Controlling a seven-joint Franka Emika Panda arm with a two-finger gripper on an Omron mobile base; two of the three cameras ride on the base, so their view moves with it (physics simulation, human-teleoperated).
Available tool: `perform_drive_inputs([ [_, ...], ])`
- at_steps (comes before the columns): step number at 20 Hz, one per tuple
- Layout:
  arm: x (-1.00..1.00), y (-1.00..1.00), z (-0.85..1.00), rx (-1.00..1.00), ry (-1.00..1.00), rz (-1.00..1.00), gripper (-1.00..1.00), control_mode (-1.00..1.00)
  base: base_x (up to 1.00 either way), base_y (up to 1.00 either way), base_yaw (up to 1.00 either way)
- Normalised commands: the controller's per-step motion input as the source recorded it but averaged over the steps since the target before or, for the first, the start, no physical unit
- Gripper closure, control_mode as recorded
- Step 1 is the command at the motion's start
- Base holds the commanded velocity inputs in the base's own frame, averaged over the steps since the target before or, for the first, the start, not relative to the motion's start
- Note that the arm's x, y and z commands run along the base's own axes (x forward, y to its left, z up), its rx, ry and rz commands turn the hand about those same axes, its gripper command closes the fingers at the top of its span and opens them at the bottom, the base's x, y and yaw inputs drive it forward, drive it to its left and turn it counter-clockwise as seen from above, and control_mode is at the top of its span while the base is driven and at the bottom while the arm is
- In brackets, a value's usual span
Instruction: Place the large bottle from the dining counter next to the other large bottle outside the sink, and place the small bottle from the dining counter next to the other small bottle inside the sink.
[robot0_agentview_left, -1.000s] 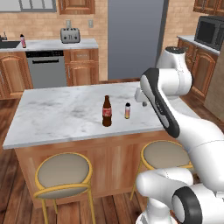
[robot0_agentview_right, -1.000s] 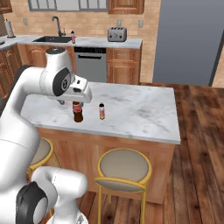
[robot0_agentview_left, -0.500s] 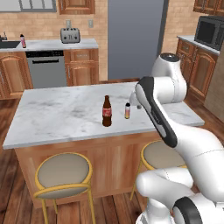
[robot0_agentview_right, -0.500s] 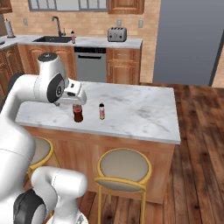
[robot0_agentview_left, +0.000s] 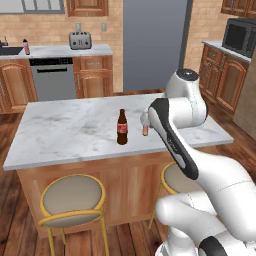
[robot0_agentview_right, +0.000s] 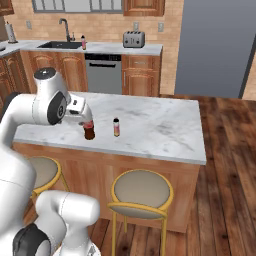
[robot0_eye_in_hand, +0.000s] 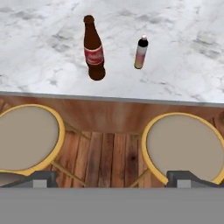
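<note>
The large brown bottle with a red label stands upright on the marble dining counter. The small pale bottle stands just to its right. My gripper hangs over the counter's near edge, in front of and above the large bottle. It is open, its tips wide apart and touching nothing. The sink lies on the far back counter, and a pinkish bottle stands by it.
Two round stools with yellow rims stand under the counter's near edge. A toaster sits on the back counter to the right of the dishwasher. A microwave is at the far right, and a grey fridge stands behind the island.
The arm has folded down and the hand has sunk a little toward the counter's near edge by the large bottle. Both bottles stand where they were.
</note>
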Motion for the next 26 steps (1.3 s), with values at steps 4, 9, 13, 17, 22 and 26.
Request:
perform_drive_inputs([
  [4, 0.11, 0.22, -0.15, 0.0, -0.02, 0.02, -1.0, -1.0, 0.0, 0.0, 0.0],
  [9, 0.27, 0.2, -0.15, 0.0, -0.01, 0.0, -1.0, -1.0, 0.0, 0.0, 0.0],
  [13, 0.4, 0.17, -0.15, 0.0, -0.02, 0.0, -1.0, -1.0, 0.0, 0.0, 0.0],
  [17, 0.45, 0.1, -0.13, 0.0, 0.0, 0.0, -1.0, -1.0, 0.0, 0.0, 0.0],
  [22, 0.49, 0.04, -0.14, 0.0, 0.0, 0.0, -1.0, -1.0, 0.0, 0.0, 0.0],
  [26, 0.46, 0.03, -0.17, 0.0, 0.0, 0.0, -1.0, -1.0, 0.0, 0.0, 0.0],
])
